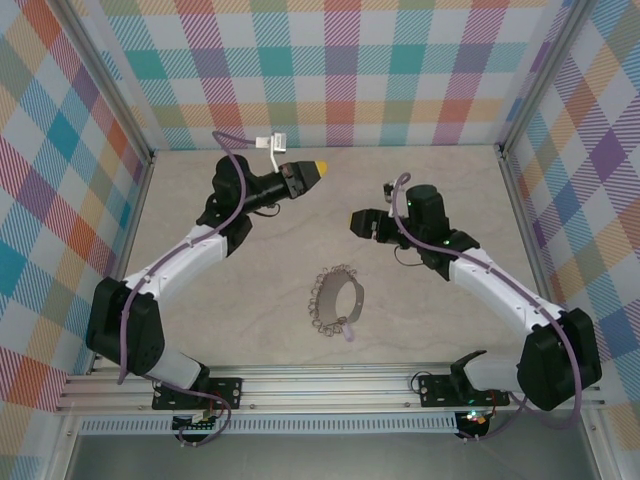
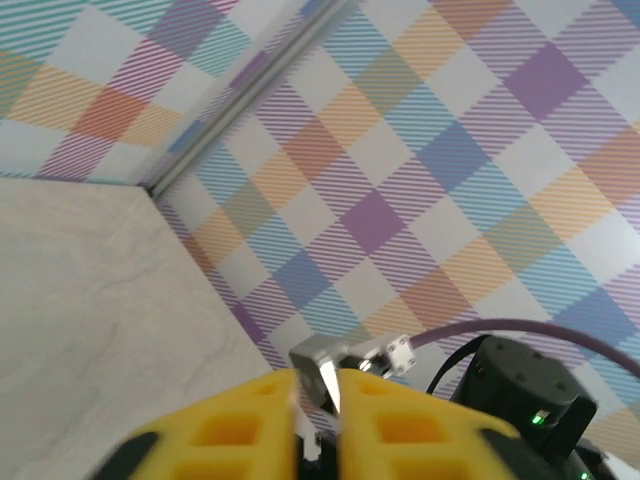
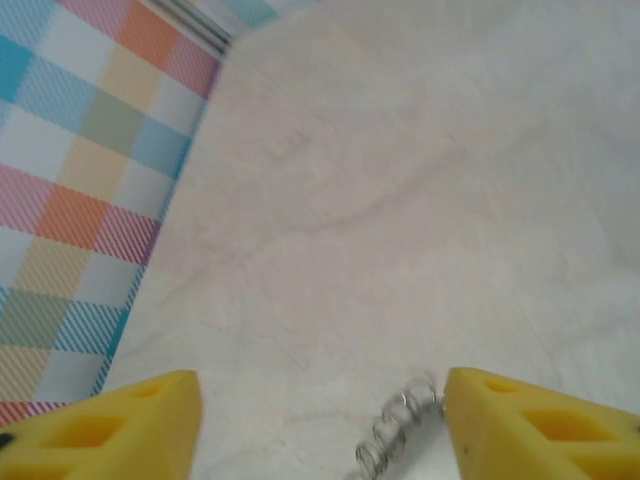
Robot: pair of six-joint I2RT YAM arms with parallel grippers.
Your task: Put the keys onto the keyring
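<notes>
One keyring [image 1: 340,292] lies on the surface [image 1: 250,300] at lower centre of the top view. One lilac-headed key [image 1: 349,328] sits at its lower right edge. Two tools hang above, apart from both. The left tool [image 1: 312,171], upper centre, has its yellow fingers [image 2: 400,430] narrowly parted on nothing. The right tool [image 1: 358,222], right of centre, gapes wide and empty, with the keyring's coiled edge low between its fingers in the wrist view.

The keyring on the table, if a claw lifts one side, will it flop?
The keyring looks like a thin metal hoop, so probably stiff and light. Its small edge loops look loosely linked, likely to dangle or snag.
</notes>
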